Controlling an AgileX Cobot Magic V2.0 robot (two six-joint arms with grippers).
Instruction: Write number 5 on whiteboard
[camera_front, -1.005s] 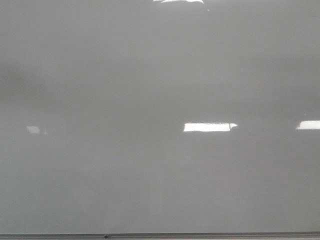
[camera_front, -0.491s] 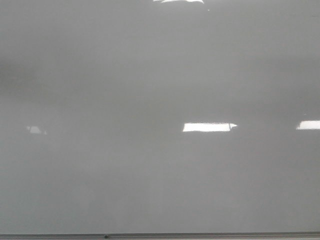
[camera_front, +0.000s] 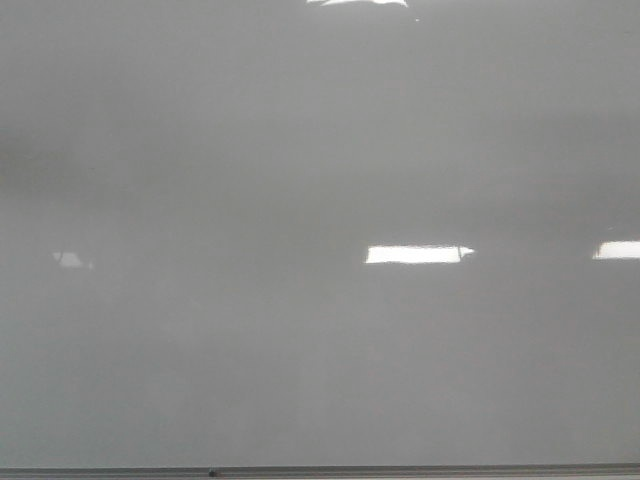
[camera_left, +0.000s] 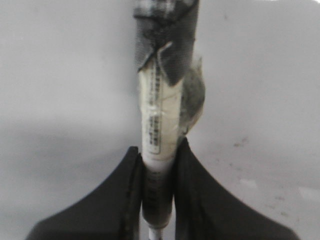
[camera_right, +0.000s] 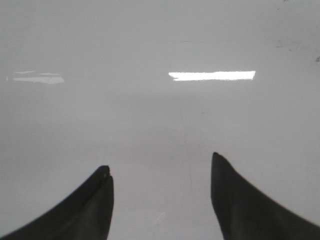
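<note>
The whiteboard (camera_front: 320, 330) is a glossy pale grey board that fills the front view, with a thin grey frame edge (camera_front: 400, 470) along the bottom. No number 5 shows on it in any view. No gripper shows in the front view. In the left wrist view my left gripper (camera_left: 158, 156) is shut on a white marker (camera_left: 159, 125) with dark tape wrapped round its far end (camera_left: 167, 40); the board (camera_left: 60, 90) lies behind it. In the right wrist view my right gripper (camera_right: 161, 167) is open and empty over the bare board (camera_right: 160, 125).
Bright rectangular light reflections lie on the board (camera_front: 415, 254) (camera_front: 617, 250). A few faint dark specks mark the board in the left wrist view (camera_left: 240, 144).
</note>
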